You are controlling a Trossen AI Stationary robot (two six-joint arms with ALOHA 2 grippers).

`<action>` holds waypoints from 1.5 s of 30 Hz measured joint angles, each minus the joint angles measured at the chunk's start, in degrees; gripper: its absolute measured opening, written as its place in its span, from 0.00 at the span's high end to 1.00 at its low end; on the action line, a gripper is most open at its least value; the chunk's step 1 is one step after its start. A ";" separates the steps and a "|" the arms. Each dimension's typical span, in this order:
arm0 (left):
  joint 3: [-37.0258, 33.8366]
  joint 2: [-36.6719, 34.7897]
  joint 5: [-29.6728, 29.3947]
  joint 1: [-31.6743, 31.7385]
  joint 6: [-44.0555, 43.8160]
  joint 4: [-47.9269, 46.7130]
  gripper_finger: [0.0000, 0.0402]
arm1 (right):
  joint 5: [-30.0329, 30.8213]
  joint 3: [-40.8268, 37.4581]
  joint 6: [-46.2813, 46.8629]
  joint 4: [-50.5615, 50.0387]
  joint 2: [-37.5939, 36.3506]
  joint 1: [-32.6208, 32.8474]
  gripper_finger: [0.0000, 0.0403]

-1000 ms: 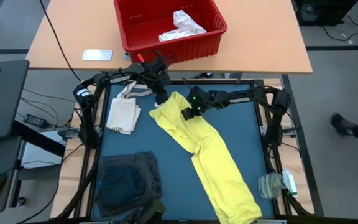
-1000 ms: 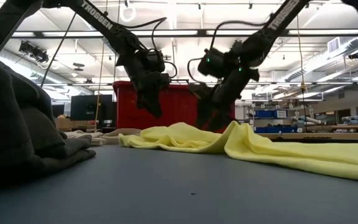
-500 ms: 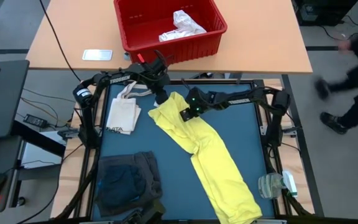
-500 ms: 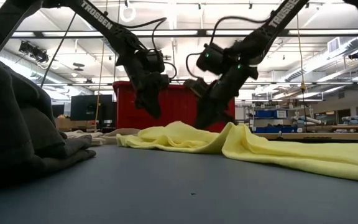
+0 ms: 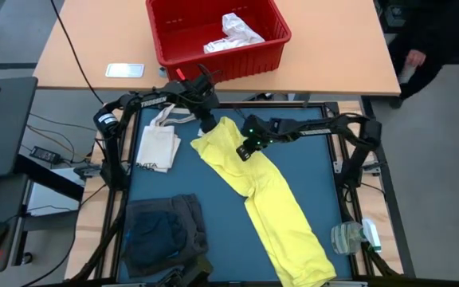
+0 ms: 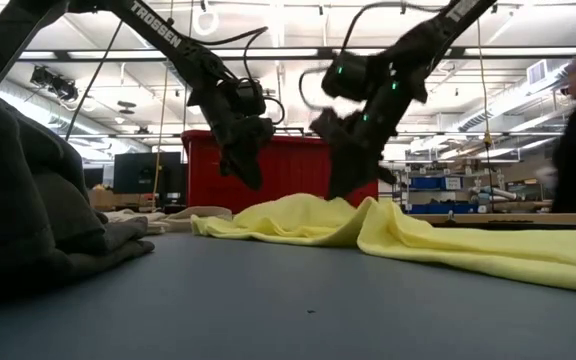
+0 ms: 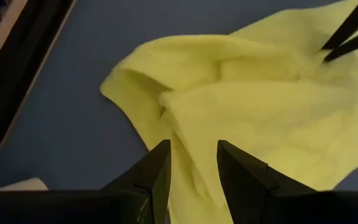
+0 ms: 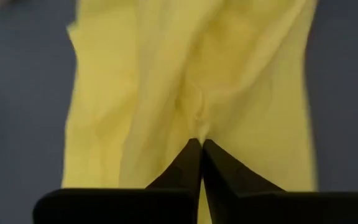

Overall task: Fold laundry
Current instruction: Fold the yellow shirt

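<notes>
- Fingers of the right gripper [image 8: 199,144] are pressed together, tips pinching a small pucker of the long yellow garment [image 5: 261,199] near its upper middle.
- Fingers of the left gripper [image 7: 191,163] stand partly apart with nothing between them, poised above the yellow garment's upper end, just beside its rounded corner.
- The yellow garment runs diagonally over the blue table [image 5: 309,171], from near the far edge down to the near edge, where its lower end reaches the border.
- Bare blue surface lies on both sides of the yellow garment's upper half.
- A cream tote bag [image 5: 158,143] lies left of the yellow garment, apart from it.
- The dark grey garment [image 5: 164,233] sits bunched in the near left corner, well apart from the yellow one.
- A clear plastic item [image 5: 351,237] rests near the yellow garment's lower end, by the right edge.
- Beyond the yellow garment's upper end, a red bin [image 5: 217,33] holds white cloth [image 5: 231,33].
- In the low view the grey heap blocks the left side, and both grippers' tips are hard to make out against the bin.
</notes>
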 joint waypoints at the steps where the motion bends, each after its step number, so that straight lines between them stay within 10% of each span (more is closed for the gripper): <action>1: 0.00 0.00 0.00 0.00 -0.40 0.07 0.66 | -2.48 -0.01 0.75 0.19 1.06 0.00 0.95; 8: 0.00 0.00 0.13 -1.01 -1.65 -0.02 0.66 | -12.64 -0.03 4.80 1.09 5.64 1.38 0.86; 18: 0.00 1.48 3.99 -3.80 -5.95 3.02 0.64 | -7.30 -0.04 7.92 -0.46 0.63 0.31 0.62; 29: 0.00 2.39 6.18 1.99 -8.36 4.15 0.43 | -7.26 -0.04 9.31 -1.64 -1.71 2.37 0.61; 45: 0.00 6.50 3.02 -2.08 -9.15 6.71 0.47 | -5.60 -0.06 13.30 -3.85 -4.31 3.82 0.61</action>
